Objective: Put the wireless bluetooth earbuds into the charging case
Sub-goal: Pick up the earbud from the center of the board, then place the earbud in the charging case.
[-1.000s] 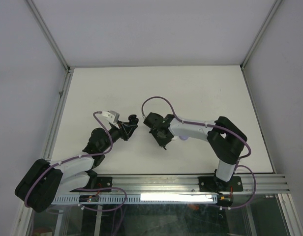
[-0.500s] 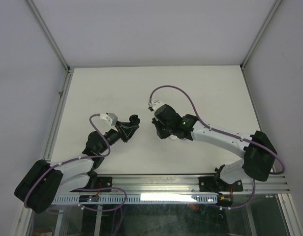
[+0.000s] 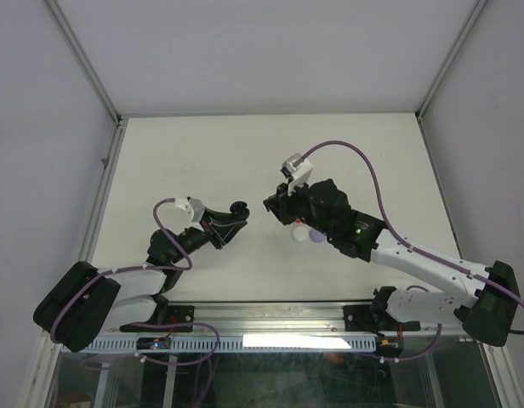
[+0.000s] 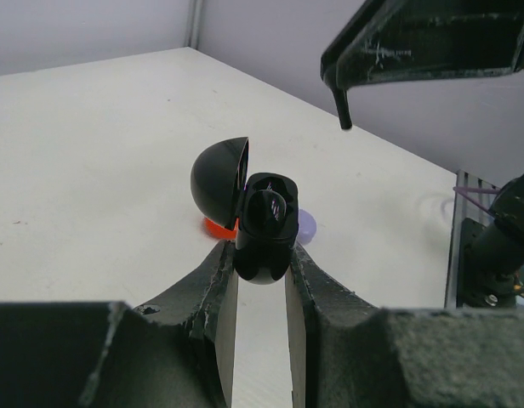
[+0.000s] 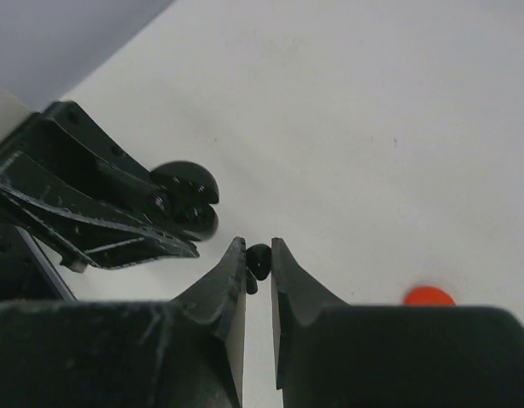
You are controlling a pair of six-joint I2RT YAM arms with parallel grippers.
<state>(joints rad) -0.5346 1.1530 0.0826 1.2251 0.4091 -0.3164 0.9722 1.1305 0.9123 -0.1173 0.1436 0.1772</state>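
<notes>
The black earbud (image 5: 260,262) is tiny, hard and glossy. I judge it almost weightless and apt to twist or slip out of a pinch. The right gripper (image 5: 257,244) has its fingers pressed onto it at the very tips, holding it in the air above the table (image 3: 202,153). Which end of the bud points outward is too small to tell. The end that enters the socket should stay clear of the pads.

The case (image 4: 264,223) is a small, stiff black shell with its lid (image 4: 218,180) hinged back to the left. The left gripper (image 4: 262,255) pinches it low on the body, leaving the mouth and lid free, which looks like the right hold. A dark oval shows inside the mouth, and I cannot tell whether it is a bud or a bare socket. From above, the case sits just left of the right gripper with a gap between them, both over the middle of the table.

The table is flat, matt and white, so a dropped bud would likely skitter. A red disc (image 4: 218,228) and a lilac disc (image 4: 306,225) lie on it beyond the case. Pale walls and metal posts close in the far and side edges, and a metal rail runs along the near edge.
</notes>
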